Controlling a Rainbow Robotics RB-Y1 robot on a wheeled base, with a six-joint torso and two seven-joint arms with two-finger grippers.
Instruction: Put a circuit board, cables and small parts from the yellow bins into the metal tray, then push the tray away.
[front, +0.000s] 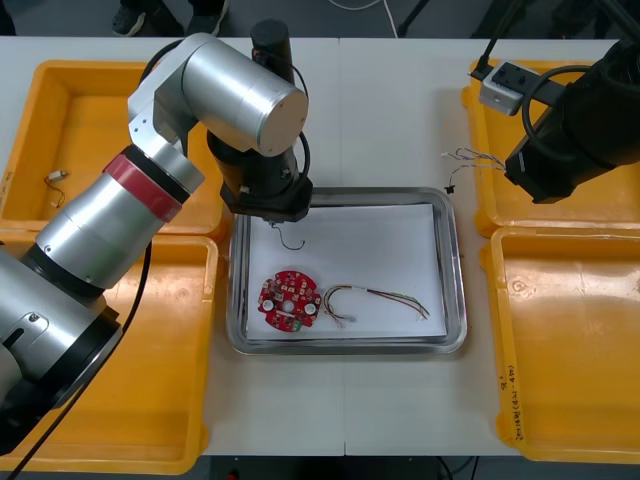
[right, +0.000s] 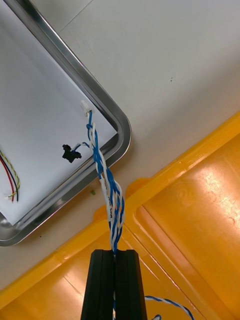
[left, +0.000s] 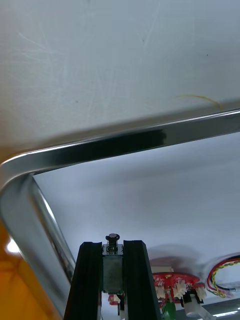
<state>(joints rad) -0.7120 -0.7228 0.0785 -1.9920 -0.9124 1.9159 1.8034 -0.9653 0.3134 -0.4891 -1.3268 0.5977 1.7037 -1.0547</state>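
My left gripper is shut on a small metal part above the far left corner of the metal tray. In the front view the left gripper hovers over that corner, with a thin dark wire hanging below it. On the tray's white inside lie a round red circuit board and a red and yellow cable. My right gripper is shut on a twisted blue and white cable. It holds the cable over the rim of the far right yellow bin, and the cable's free end dangles by the tray's far right corner.
Two yellow bins flank the tray on each side. A small metal part lies in the far left bin. The near right bin has a bare floor. Bare table lies beyond the tray.
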